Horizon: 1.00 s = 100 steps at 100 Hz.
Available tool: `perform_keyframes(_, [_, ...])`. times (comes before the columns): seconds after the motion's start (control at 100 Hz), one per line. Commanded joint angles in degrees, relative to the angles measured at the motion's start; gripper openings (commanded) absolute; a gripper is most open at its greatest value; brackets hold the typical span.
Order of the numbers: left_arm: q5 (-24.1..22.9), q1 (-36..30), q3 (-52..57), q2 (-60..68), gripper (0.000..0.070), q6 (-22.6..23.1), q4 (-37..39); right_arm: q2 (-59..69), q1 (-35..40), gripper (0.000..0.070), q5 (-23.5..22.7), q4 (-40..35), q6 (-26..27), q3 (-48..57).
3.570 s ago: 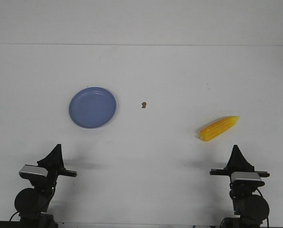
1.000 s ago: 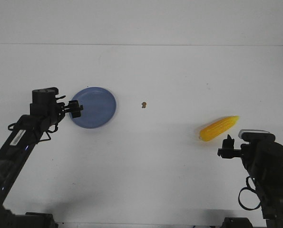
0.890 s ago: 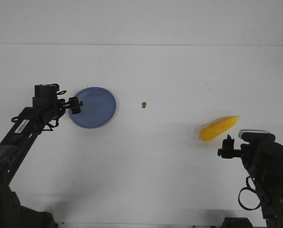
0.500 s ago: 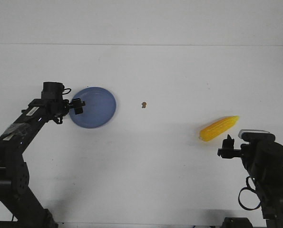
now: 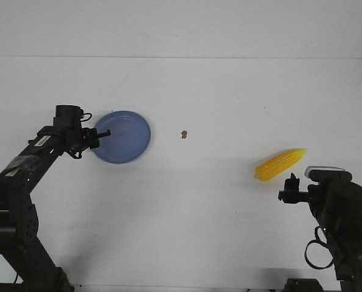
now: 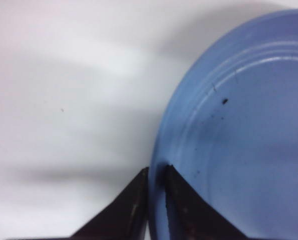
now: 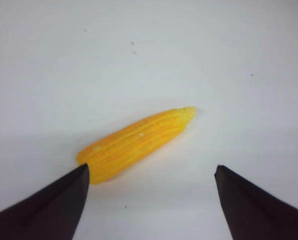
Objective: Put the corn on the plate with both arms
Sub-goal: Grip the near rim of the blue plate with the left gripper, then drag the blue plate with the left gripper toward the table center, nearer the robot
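The blue-lavender plate [image 5: 124, 137] lies on the white table at the left. My left gripper [image 5: 100, 135] is shut on the plate's left rim; in the left wrist view the two black fingers [image 6: 133, 210] pinch the rim of the plate [image 6: 239, 130]. The yellow-orange corn [image 5: 280, 164] lies on the table at the right, its paler tip pointing far right. My right gripper [image 5: 292, 182] hangs just in front of the corn, open and empty. In the right wrist view the corn [image 7: 136, 142] lies beyond the wide-apart fingertips [image 7: 73, 185].
A tiny brown speck [image 5: 184, 134] lies on the white table [image 5: 187, 201] between the plate and the corn. The table's far edge meets a white wall at the back.
My left arm has reached out to the plate's left rim and shut on it; the plate has shifted slightly right. My right arm rose toward the corn and has held still for the last second.
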Motion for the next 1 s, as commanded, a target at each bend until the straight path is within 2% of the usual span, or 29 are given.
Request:
perform_keyframes(0.0, [3.65, -0.20, 0.50, 0.31, 0.0000, 0.35, -0.59, 0.31, 0.04, 0.0530, -0.13, 0.46, 0.44, 0.85])
perform_keyframes(0.13, [11.39, -0.42, 0.48, -3.02, 0.0000, 0.39, -1.90, 0.31, 0.04, 0.0530, -0.13, 0.46, 0.44, 0.85])
perform_keyframes(0.22, [14.40, -1.27, 0.46, -6.08, 0.0000, 0.77, -3.63, 0.31, 0.04, 0.0530, -0.13, 0.46, 0.44, 0.85])
perform_keyframes(0.35, [14.67, -3.39, -0.35, -11.50, 0.0000, 2.62, -7.48, 0.31, 0.04, 0.0530, -0.15, 0.44, 0.44, 0.85])
perform_keyframes(0.55, [17.79, -9.64, -8.28, -21.22, 0.0000, 1.44, -5.55, 0.31, 0.04, 0.0530, -0.15, 0.52, 0.46, 0.85])
perform_keyframes(0.71, [17.79, -16.39, -16.55, -25.94, 0.0000, -1.38, -1.97, 0.31, 0.04, 0.0530, -0.15, 0.52, 0.46, 0.85])
perform_keyframes(0.99, [17.79, -24.79, -25.55, -26.36, 0.0000, -5.90, 5.40, 0.31, 0.04, 0.0530, -0.15, 0.50, 0.44, 0.85])
